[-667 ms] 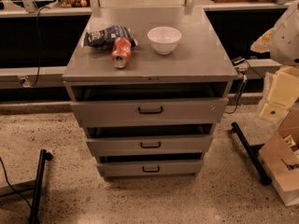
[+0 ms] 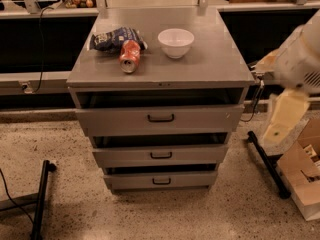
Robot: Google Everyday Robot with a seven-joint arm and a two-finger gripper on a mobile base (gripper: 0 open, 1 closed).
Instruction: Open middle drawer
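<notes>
The grey cabinet (image 2: 160,66) has three drawers stacked in its front. The middle drawer (image 2: 125,156) is the mid-sized one, with a flat grey front and a small black bar handle (image 2: 161,155). A dark gap shows above its front. The wider top drawer (image 2: 115,120) sits above it and the narrower bottom drawer (image 2: 130,180) below. My gripper (image 2: 281,121) hangs on the white arm at the right edge, to the right of the cabinet at about the height of the top drawer. It is apart from all the handles and holds nothing that I can see.
A blue chip bag (image 2: 112,37), a red soda can (image 2: 130,56) on its side and a white bowl (image 2: 176,42) sit on the cabinet top. A black stand leg (image 2: 41,199) lies on the floor at the left, another (image 2: 267,164) at the right, beside a cardboard box (image 2: 305,176).
The arm and gripper have shifted slightly down and to the left, towards the cabinet. The drawers have not moved.
</notes>
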